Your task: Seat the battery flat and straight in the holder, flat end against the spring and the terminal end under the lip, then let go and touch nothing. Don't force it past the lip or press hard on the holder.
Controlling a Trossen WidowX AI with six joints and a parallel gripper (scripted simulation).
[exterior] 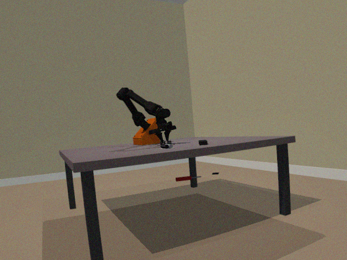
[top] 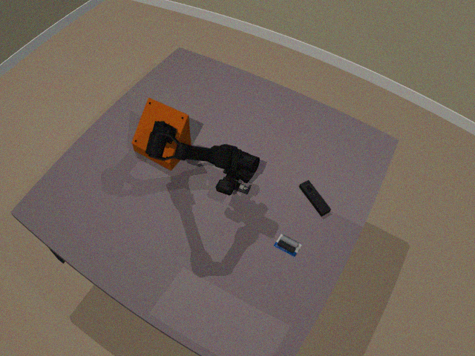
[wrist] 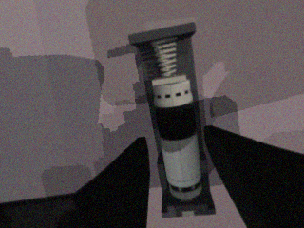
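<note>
Both fingers of the gripper (wrist: 182, 190) stand parted, clear of the battery (wrist: 177, 138), whose long axis runs along the holder (wrist: 162, 35) between them.

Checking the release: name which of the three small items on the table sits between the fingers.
The dark holder carrying the battery, flanked by both fingers; the black bar and the blue-edged piece lie well off to one side.
</note>
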